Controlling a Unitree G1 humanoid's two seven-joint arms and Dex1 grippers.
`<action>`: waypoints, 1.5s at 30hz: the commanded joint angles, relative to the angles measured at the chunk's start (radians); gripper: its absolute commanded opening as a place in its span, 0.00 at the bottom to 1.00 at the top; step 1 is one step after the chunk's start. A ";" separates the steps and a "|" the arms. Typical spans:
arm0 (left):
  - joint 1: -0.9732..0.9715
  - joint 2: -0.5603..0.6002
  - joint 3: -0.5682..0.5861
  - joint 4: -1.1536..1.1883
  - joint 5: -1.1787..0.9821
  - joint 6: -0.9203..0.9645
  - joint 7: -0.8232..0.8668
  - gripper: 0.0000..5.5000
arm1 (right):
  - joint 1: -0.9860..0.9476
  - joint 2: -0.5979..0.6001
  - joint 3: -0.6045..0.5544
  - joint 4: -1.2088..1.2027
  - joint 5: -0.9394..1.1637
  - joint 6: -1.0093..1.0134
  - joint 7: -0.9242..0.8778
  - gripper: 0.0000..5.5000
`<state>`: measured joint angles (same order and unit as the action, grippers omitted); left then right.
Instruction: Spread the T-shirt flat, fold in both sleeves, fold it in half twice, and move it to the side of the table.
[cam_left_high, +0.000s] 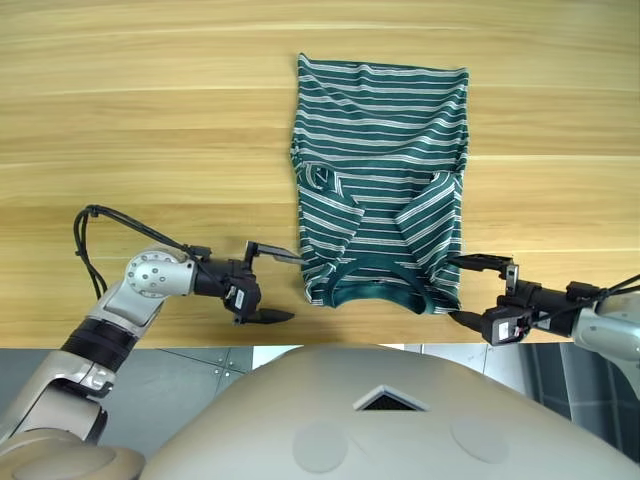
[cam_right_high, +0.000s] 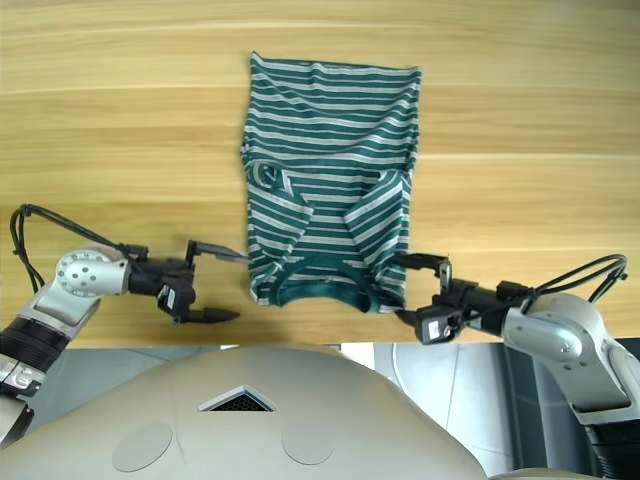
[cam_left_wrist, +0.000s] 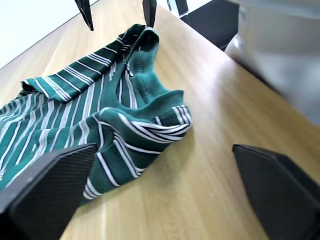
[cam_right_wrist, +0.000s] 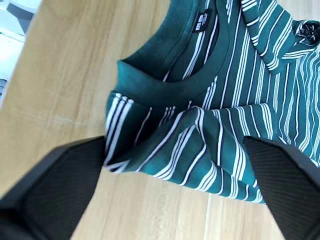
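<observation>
One T-shirt (cam_left_high: 385, 170) lies on the table (cam_left_high: 150, 120), sleeves folded in. Its long axis runs from the near edge to the far edge, collar toward the near edge. Two grippers sit at the near edge. The left gripper (cam_left_high: 294, 287) is wide open and grips nothing, its far fingertip at the shirt's left edge. The right gripper (cam_left_high: 451, 286) is wide open astride the right shoulder corner.

The T-shirt (cam_left_high: 380, 170) is laid on the surface (cam_left_high: 150, 120), collar end nearest the robot. The left gripper (cam_left_high: 292, 287) is placed just beside its near left corner; its near right corner is found between the jaws of the right gripper (cam_left_high: 453, 287).
</observation>
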<state>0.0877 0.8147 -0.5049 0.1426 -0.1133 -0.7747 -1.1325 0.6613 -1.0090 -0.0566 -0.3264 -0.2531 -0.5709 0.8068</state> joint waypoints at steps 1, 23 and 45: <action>-0.017 -0.026 -0.030 0.052 0.078 0.034 -0.013 0.77 | 0.009 -0.006 0.030 0.028 -0.049 0.033 0.013 0.76; -0.078 -0.059 -0.037 0.103 0.087 0.010 -0.009 0.16 | -0.027 -0.005 0.050 0.063 -0.070 0.032 -0.019 0.05; 0.118 0.175 0.073 -0.195 -0.231 -0.012 -0.158 0.00 | 0.085 -0.047 -0.049 -0.056 0.114 -0.142 -0.012 0.00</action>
<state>0.1624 0.9334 -0.4528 -0.0049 -0.3056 -0.7747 -1.2600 0.7341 -1.0404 -0.0689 -0.3617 -0.1730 -0.7004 0.7898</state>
